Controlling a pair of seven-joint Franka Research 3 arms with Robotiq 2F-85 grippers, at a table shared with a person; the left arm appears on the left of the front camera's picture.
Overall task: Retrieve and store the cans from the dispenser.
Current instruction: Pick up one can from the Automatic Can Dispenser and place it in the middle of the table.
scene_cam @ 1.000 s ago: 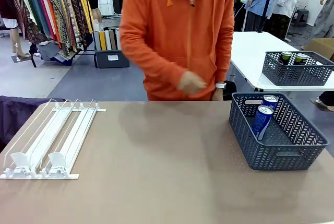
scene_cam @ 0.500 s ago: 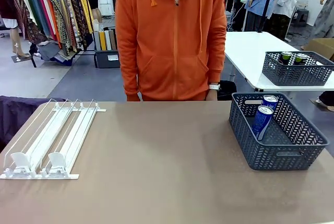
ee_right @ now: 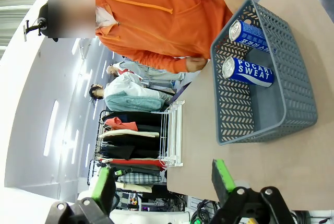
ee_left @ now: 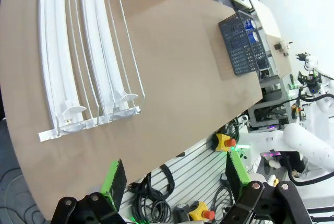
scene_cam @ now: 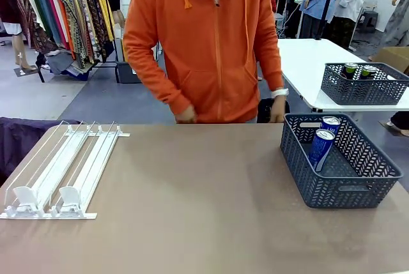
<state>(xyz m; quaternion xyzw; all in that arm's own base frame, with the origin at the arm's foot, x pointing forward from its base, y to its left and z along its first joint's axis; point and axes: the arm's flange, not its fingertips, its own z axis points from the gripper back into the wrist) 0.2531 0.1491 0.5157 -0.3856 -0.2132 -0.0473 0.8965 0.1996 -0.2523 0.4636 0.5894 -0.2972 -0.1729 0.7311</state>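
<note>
Cans [scene_cam: 324, 140]: two blue ones with silver tops, inside the dark grey basket [scene_cam: 358, 192], standing upright; white lettering on them in the right wrist view [ee_right: 249, 70].
Dispenser [scene_cam: 61, 172]: flat white rack, lanes bare, well apart from the basket across the table [scene_cam: 204, 197]; two pusher plates at its near lip.
Left gripper [ee_left: 175, 177]: jaws wide apart, nothing between the green pads, held off the table's near edge.
Right gripper [ee_right: 162, 182]: jaws spread, holding nothing, near the basket.
Person [scene_cam: 211, 38]: orange hoodie, behind the table's far edge, one hand [scene_cam: 277, 109] just beside the basket's far corner.
Second basket [scene_cam: 364, 83]: on a white table beyond the basket, holding cans.
</note>
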